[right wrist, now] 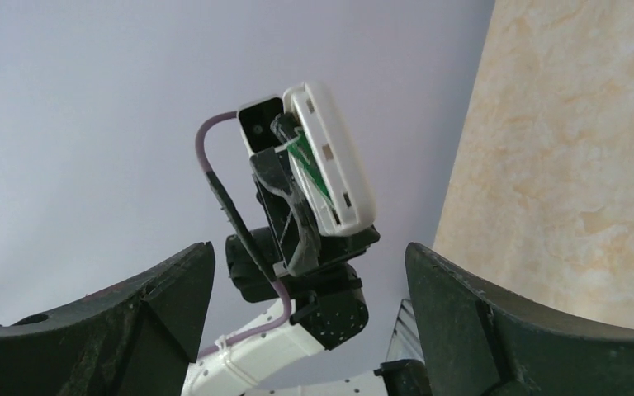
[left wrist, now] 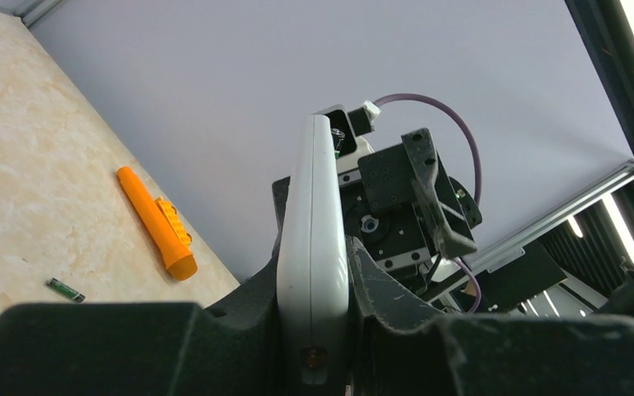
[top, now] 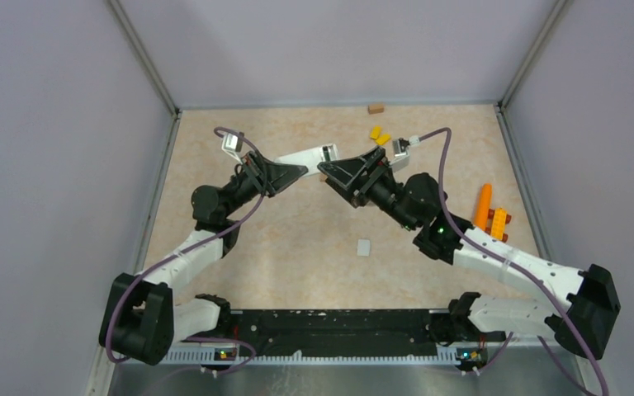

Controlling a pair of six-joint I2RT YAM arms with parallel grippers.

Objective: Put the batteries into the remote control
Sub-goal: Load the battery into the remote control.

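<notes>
One remote control [left wrist: 312, 247] clamped in left gripper [top: 291, 173]; right gripper [top: 330, 173] agape.

The remote control [left wrist: 312, 206] is a slim white bar with rounded edges. It is raised off the table [left wrist: 16, 165], clamped near one end between the fingers of the left gripper [left wrist: 314, 285], with its far end pointing up and away. From the right wrist its back is uncovered, and a seated battery [right wrist: 307, 177] with a green wrap lies crosswise in the compartment. A loose battery [left wrist: 65, 289], tiny and dark green with a metallic tip, lies flat on the beige table, well apart from the remote control.
</notes>
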